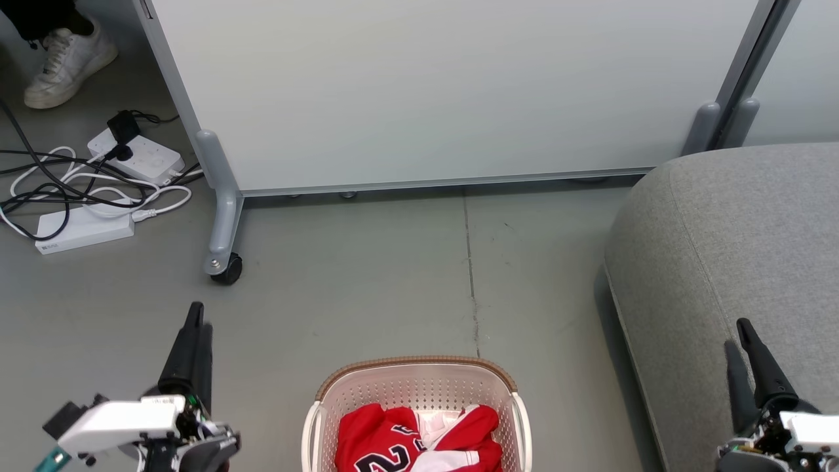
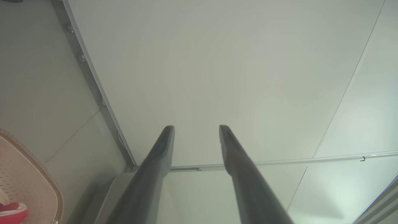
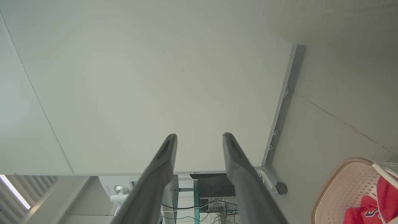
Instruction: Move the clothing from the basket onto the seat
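The cream basket (image 1: 416,362) stands on the floor at the bottom middle of the head view, with the red clothing (image 1: 387,439) bunched inside it, black digits showing. To its right lies the big grey seat (image 1: 741,229). My left gripper (image 1: 198,318) hovers left of the basket, open and empty, fingers pointing away from me. My right gripper (image 1: 735,333) is open over the seat's near edge. The left wrist view has the left gripper (image 2: 196,127) spread before the panel, with the basket (image 2: 28,183) and clothing (image 2: 12,210) at its lower left. In the right wrist view the right gripper (image 3: 200,135) is spread too, with the basket (image 3: 345,186) and clothing (image 3: 385,193) at lower right.
A pale grey partition panel (image 1: 426,92) on a wheeled foot (image 1: 226,269) closes off the back. Power strips and tangled cables (image 1: 98,190) lie on the floor at far left, next to a person's white shoe (image 1: 65,62). Bare grey floor stretches between panel, basket and seat.
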You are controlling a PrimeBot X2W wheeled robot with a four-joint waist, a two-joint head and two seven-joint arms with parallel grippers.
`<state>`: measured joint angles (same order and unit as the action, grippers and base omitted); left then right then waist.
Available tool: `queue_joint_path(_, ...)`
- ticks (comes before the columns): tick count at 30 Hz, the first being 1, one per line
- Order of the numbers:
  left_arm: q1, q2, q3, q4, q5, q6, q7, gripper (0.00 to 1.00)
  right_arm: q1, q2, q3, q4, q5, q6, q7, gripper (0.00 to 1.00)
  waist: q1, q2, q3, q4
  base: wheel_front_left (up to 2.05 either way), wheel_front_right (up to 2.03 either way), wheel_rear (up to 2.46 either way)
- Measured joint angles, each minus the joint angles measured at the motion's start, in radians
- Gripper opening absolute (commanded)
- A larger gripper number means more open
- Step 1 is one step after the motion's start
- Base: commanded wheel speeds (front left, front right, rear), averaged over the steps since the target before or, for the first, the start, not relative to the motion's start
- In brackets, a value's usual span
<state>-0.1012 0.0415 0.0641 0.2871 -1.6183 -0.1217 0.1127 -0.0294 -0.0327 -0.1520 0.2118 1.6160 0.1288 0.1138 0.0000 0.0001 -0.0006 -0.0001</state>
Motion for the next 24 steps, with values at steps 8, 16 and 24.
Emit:
queue_joint_path(8,0.021,-0.003,-0.008,0.008,0.018,0.001,-0.042,1.0,0.014,0.005,0.025,0.0,-0.042,-0.002,-0.036,1.0,0.0,0.0,-0.004,-0.002,0.0,0.0,0.0)
queue_joint_path(16,0.032,-0.003,0.004,0.005,0.066,0.001,-0.078,1.0,0.009,0.003,0.031,-0.008,-0.13,-0.002,-0.074,1.0,0.0,0.0,-0.007,-0.002,0.0,0.0,0.0)
queue_joint_path(24,0.038,-0.001,0.013,-0.051,0.272,0.0,-0.145,1.0,-0.023,0.0,0.037,-0.081,-0.456,-0.002,-0.143,1.0,0.0,0.0,-0.011,-0.003,0.0,0.0,0.0)
